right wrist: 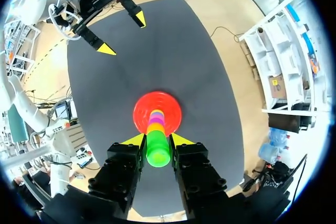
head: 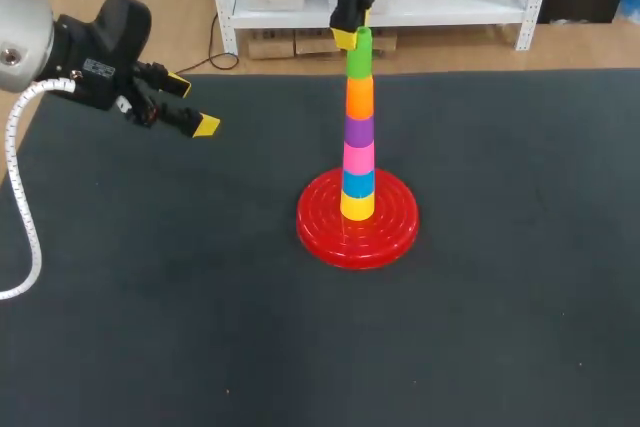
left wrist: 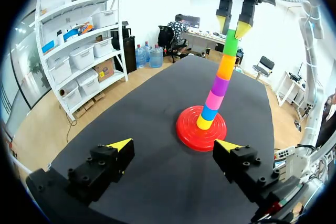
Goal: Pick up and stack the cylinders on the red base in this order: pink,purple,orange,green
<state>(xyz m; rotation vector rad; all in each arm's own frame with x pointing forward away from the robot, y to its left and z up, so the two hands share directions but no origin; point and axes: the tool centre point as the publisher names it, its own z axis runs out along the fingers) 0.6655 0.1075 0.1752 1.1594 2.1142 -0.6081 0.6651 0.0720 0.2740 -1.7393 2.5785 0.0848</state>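
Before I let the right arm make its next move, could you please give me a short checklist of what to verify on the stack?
1. Order from lower to upper is pink cylinder, purple cylinder, orange cylinder, green cylinder: ok.
2. Green cylinder seated on the orange cylinder with no visible gap: ok.
3. Right jaws clear of the green cylinder: not ok; they touch its top from both sides.
4. Left jaws open and well apart from the stack: ok.
5. Stack standing at the middle of the red base: ok.
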